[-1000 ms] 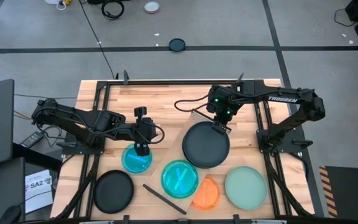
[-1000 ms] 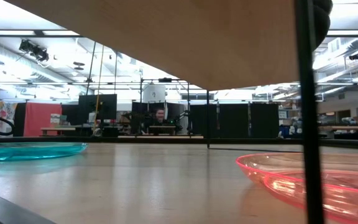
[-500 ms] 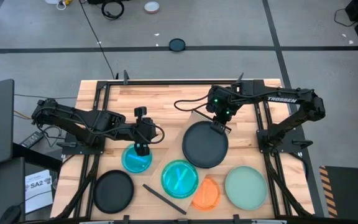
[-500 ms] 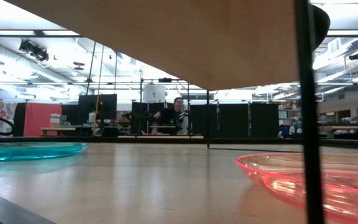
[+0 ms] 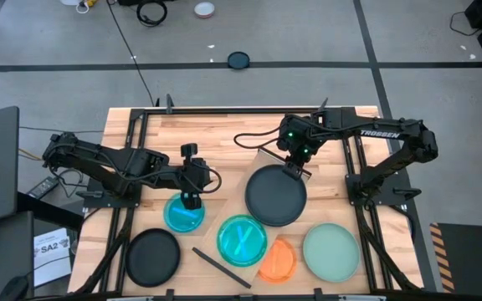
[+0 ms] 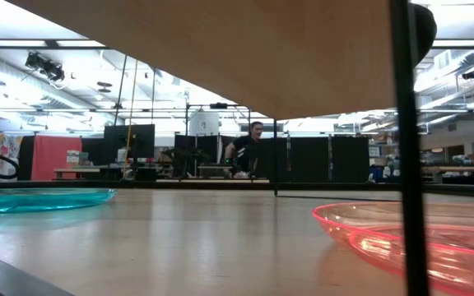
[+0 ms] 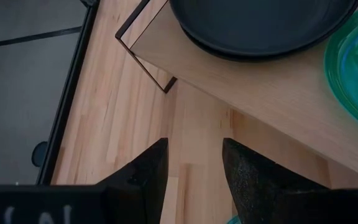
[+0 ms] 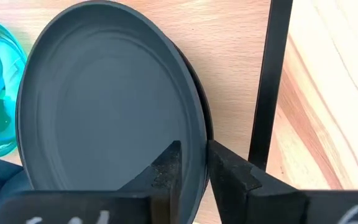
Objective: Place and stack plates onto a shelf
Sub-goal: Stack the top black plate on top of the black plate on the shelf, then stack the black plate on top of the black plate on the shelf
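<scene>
The light wood shelf (image 5: 264,157) stands slantwise in the middle of the table, raised on dark end strips. A large black plate (image 5: 274,196) lies at the shelf's far end, and a second dark rim (image 8: 207,127) shows just under it. My right gripper (image 5: 295,170) is opening at this plate's far rim. A teal plate (image 5: 242,240) lies on the shelf nearer the front. My left gripper (image 5: 190,201) is open and empty above a blue plate (image 5: 184,217) that lies on the table to the shelf's left. My right gripper has the black plate's rim (image 8: 194,134) at its far edge between its two parted fingers, one finger over the plate's inner face and one outside the rim. The fingers slant down from the table's far side. The rest of the plate lies on the shelf.
Another black plate (image 5: 152,255) lies on the table at the near left. An orange plate (image 5: 283,261) lies partly under the shelf's near edge, with a mint-green plate (image 5: 330,251) to its right. The shelf's dark near strip (image 5: 222,267) is by the front edge. A person (image 6: 249,156) is in the room beyond.
My right gripper has drawn the black plate a little way along the shelf toward the table's left. The person in the room behind has walked to the right.
</scene>
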You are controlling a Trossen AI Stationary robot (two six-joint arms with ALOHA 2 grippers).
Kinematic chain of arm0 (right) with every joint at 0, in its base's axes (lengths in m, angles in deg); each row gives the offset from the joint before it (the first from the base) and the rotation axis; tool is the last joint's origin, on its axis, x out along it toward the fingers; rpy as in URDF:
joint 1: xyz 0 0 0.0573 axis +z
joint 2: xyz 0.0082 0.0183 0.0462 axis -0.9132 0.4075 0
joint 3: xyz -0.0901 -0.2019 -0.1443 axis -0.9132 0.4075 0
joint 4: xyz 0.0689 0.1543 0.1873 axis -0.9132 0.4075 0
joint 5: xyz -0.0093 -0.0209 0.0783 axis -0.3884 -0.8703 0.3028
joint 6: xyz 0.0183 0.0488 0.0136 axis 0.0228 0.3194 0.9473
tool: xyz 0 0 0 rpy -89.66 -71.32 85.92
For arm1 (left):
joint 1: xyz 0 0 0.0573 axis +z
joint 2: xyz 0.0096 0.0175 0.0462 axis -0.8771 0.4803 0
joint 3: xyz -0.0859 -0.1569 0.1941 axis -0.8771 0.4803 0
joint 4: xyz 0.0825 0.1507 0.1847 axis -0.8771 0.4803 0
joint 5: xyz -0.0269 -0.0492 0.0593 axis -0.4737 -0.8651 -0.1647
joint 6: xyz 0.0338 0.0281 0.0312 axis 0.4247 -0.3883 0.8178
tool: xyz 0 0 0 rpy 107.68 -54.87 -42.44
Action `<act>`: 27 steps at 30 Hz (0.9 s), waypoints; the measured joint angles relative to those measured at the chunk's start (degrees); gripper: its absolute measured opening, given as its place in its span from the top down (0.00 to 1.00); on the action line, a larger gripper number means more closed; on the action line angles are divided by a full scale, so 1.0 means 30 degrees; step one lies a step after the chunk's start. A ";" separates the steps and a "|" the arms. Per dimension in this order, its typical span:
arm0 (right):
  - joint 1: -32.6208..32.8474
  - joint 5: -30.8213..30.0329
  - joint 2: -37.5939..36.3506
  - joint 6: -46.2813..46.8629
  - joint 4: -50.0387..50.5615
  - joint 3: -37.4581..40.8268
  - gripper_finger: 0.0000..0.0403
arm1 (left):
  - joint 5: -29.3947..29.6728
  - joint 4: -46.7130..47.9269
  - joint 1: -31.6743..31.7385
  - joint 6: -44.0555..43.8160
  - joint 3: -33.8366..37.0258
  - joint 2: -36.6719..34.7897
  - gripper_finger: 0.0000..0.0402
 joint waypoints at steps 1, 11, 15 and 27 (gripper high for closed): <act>0.0000 0.0000 0.0000 -0.0013 -0.0009 0.0000 0.77 | 0.0001 0.0000 -0.0007 -0.0006 0.0000 0.0000 0.61; 0.0000 0.0000 0.0000 -0.0065 -0.0015 0.0000 0.64 | -0.0003 0.0000 -0.0003 0.0004 0.0000 0.0000 0.61; 0.0000 0.0000 0.0000 -0.0066 -0.0015 0.0000 0.61 | -0.0003 0.0000 -0.0003 -0.0004 0.0000 0.0000 0.61; 0.0000 0.0000 0.0000 -0.0066 -0.0007 0.0000 0.61 | 0.0001 0.0000 -0.0002 -0.0007 0.0007 0.0000 0.61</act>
